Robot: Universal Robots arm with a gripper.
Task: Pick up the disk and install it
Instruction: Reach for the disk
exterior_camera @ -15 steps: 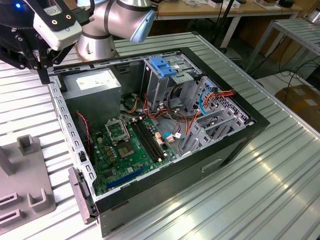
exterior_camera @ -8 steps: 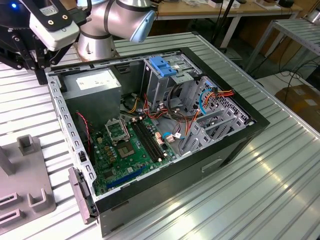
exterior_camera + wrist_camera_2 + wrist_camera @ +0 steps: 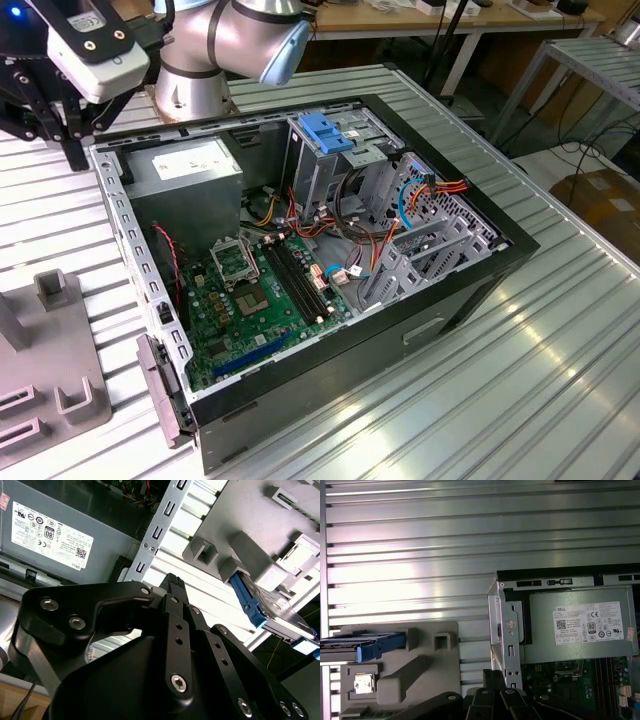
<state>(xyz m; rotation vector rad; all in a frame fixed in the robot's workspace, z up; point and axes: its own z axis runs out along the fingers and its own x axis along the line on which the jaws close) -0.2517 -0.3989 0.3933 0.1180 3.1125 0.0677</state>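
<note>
The disk (image 3: 365,642) has a dark metal body with blue side rails. It stands on edge in a slot of a grey holder block (image 3: 420,665) on the ribbed metal table. In the second wrist view the disk (image 3: 262,607) shows its blue rail against the same block (image 3: 250,550). My gripper (image 3: 172,582) hangs above the table between the holder block and the corner of the open computer case (image 3: 507,630). Its black fingers (image 3: 495,680) are shut with nothing between them. In the exterior view the gripper (image 3: 72,150) is at the far left, by the case's corner.
The open computer case (image 3: 480,260) lies on its side mid-table. Inside are a grey power-supply box (image 3: 185,170), a green motherboard (image 3: 260,300), loose cables and a metal drive cage with a blue handle (image 3: 325,130). The grey holder block (image 3: 50,390) sits at the exterior view's left.
</note>
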